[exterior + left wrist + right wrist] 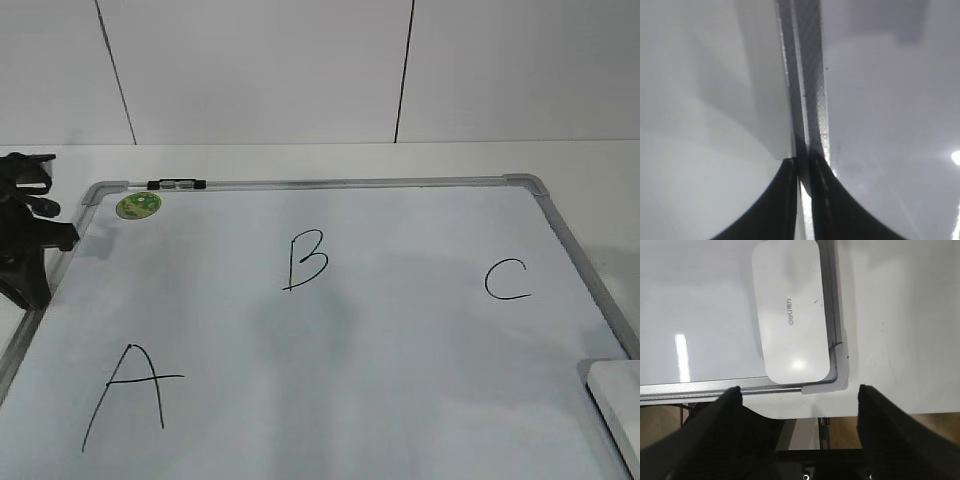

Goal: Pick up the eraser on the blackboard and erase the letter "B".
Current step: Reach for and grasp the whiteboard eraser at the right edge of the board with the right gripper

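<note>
The blackboard lies flat, a white board in a silver frame. The letter "B" is drawn in black at its upper middle. The eraser, a flat white block, lies at the board's near right corner. In the right wrist view the eraser has faint grey lettering. My right gripper is open and empty, just short of that corner, with the eraser ahead of its fingers. It is out of the exterior view. My left gripper is shut over the board's left frame, and its arm shows at the left edge.
A black "A" is at the near left and a black "C" at the right. A round green sticker and a small black-and-clear clip sit at the top left frame. The white table surrounds the board.
</note>
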Tool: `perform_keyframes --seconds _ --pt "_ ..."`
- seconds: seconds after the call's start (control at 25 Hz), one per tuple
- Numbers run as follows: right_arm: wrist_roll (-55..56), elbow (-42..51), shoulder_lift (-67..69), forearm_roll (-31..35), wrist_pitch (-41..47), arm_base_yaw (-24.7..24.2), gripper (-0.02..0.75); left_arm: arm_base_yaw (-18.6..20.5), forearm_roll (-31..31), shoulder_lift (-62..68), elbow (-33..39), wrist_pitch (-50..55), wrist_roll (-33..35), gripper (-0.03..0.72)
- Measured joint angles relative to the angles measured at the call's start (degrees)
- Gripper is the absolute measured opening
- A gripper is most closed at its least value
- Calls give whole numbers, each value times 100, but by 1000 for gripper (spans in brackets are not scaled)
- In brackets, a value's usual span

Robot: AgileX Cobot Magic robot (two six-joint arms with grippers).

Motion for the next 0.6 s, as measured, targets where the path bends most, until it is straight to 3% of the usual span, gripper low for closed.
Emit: perform_keyframes --seconds 0.6 --pt "256 0 320 2 -27 0 588 0 -52 0 -2 11 -61 19"
